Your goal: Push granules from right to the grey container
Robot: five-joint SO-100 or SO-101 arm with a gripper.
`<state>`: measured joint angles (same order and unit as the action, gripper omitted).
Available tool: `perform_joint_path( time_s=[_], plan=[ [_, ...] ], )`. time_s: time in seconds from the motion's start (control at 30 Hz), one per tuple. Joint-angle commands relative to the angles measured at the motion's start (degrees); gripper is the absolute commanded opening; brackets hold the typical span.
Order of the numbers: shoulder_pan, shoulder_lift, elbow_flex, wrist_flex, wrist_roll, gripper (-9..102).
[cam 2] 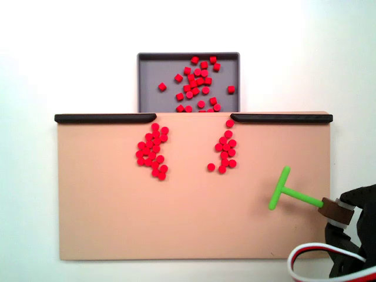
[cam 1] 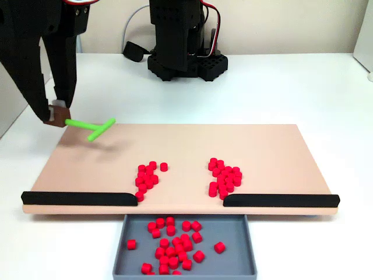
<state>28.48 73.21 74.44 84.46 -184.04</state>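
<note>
The red granules lie on the tan board (cam 1: 280, 151) in two clusters, one at the left (cam 1: 147, 175) and one at the right (cam 1: 224, 178) in a fixed view. In another fixed view the same clusters (cam 2: 153, 150) (cam 2: 226, 150) sit just below the gap between the black strips. More granules (cam 1: 175, 245) (cam 2: 197, 79) lie in the grey container (cam 1: 239, 262) (cam 2: 150, 88) beyond that gap. My gripper (cam 1: 57, 114) (cam 2: 336, 210) is shut on the brown end of a green T-shaped stick (cam 1: 93, 126) (cam 2: 288, 194), well away from both clusters.
Two black strips (cam 1: 76, 198) (cam 1: 280, 200) line the board's edge beside the container, leaving a gap in the middle. The arm's black base (cam 1: 186, 41) stands behind the board. A red and white cable (cam 2: 317, 252) loops near the board's corner.
</note>
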Motion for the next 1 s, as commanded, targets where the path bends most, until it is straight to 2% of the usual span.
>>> perform_joint_path(
  time_s=[0.0,0.97],
  plan=[
    [-0.4,-0.2,-3.5,-0.1,-25.1,0],
    [-3.7,-9.8,-12.7,0.7,-22.1,0]
  ],
)
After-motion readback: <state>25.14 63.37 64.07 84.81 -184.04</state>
